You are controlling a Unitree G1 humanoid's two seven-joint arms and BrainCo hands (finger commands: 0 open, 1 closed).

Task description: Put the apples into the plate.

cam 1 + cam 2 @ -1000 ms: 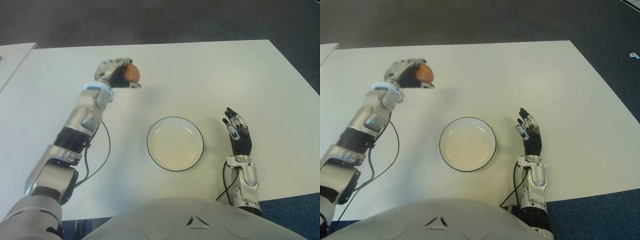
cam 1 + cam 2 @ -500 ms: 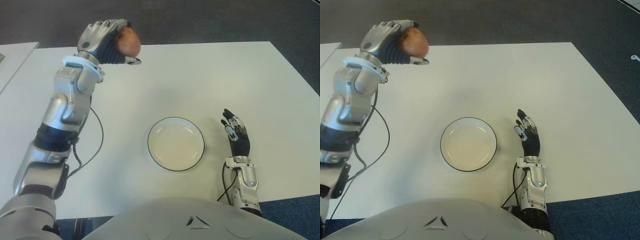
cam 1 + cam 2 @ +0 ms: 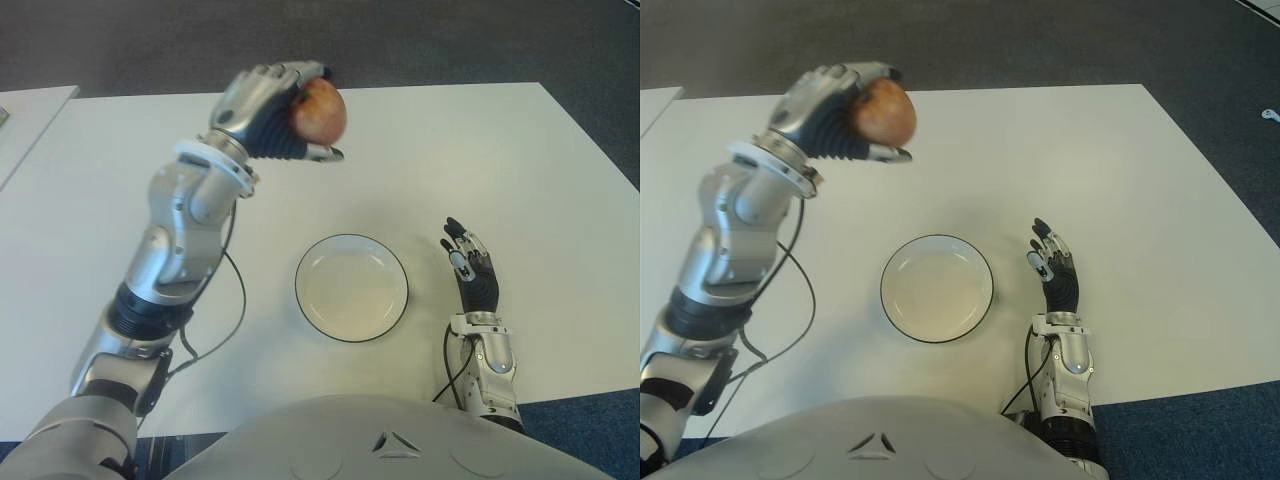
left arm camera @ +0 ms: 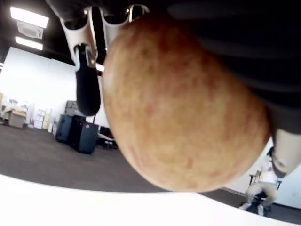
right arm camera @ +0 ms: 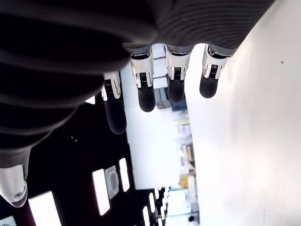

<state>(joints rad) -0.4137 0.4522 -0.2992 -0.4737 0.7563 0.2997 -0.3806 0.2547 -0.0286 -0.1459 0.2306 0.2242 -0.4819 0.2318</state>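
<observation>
From my head camera, the white table (image 3: 520, 160) spreads out before me with the plate (image 3: 351, 288) sitting on it just in front of my torso; the plate is white with a dark rim and has nothing in it. My left hand (image 3: 270, 105) is raised well above the table, beyond the plate and to its left, with the fingers curled tightly around a reddish-yellow apple (image 3: 319, 110). The apple is clear of the plate, held in the air with my thumb on its near side and the other fingers around its far side. My right hand (image 3: 472, 270) shows just beside the plate on its right, fingers stretched out straight and slightly fanned, holding nothing. A black cable (image 3: 215, 310) loops along the table to the left of the plate, beside my left forearm.

In my left wrist camera, the apple (image 4: 181, 108) fills most of the picture, pressed against my palm, with two fingertips (image 4: 88, 82) reaching past its far side. Behind it is a room where a person (image 4: 261, 186) sits on a chair.

In my right wrist camera, my fingers (image 5: 146, 87) extend straight out, spread apart and gripping nothing, with the table (image 5: 254, 141) alongside them.
</observation>
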